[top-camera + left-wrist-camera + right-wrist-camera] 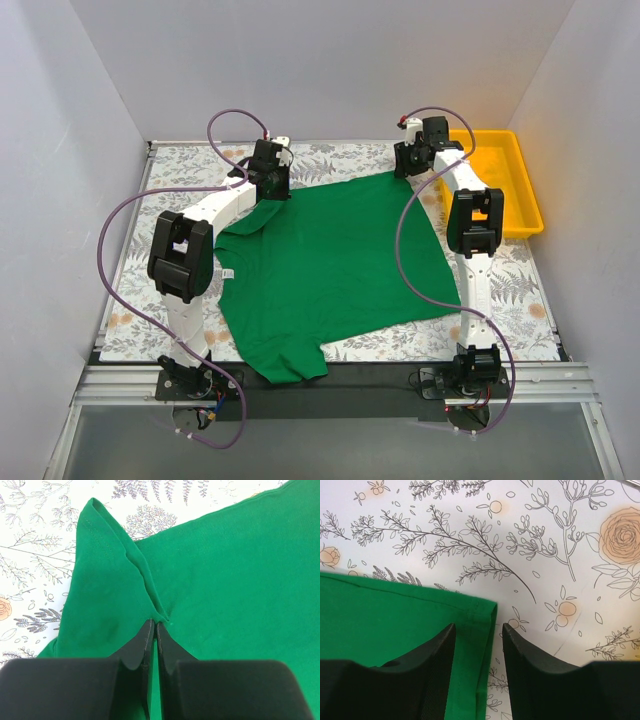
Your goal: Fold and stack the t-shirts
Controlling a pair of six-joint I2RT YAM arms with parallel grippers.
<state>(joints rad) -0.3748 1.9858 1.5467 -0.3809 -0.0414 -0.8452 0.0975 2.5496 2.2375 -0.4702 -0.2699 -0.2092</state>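
Left arm (215, 210) blocks part of the t-shirt (330, 260), right arm (470, 215) covers the left wall of the tray (512, 185), and the label (227, 272) is too tiny to read.

Yellow tray (505, 185) hems right arm (473, 222) outer side; left arm (200, 228) overhangs t-shirt (340, 260)

You see the green t-shirt (330, 262) lying spread on the flowered table (515, 292), your left gripper (271, 187) at its far left corner, your right gripper (414, 166) at its far right corner, near the yellow tray (505, 185).
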